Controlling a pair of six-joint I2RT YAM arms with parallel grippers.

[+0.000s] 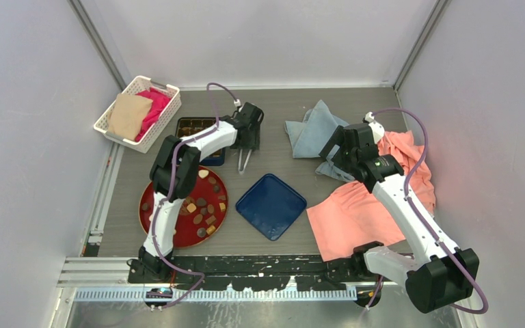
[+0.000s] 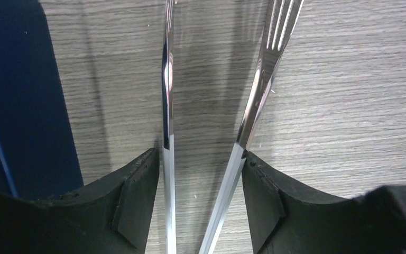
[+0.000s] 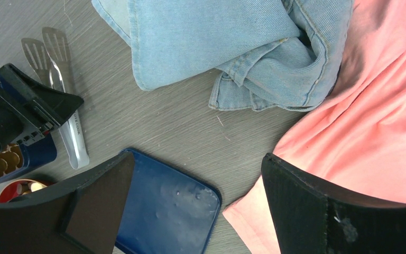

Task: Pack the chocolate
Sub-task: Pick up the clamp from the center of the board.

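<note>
left fingers (image 2: 137, 196) clasp tongs (image 2: 259, 84) while chocolate (image 1: 191, 207) sits on red plate (image 1: 184, 239)

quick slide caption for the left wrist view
Left fingers pinching both arms of the metal tongs, held above the wood-grain table.

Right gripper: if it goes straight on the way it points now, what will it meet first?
The right gripper would probably meet the bare table first, between the blue tray and the pink cloth; depth is unclear.
</note>
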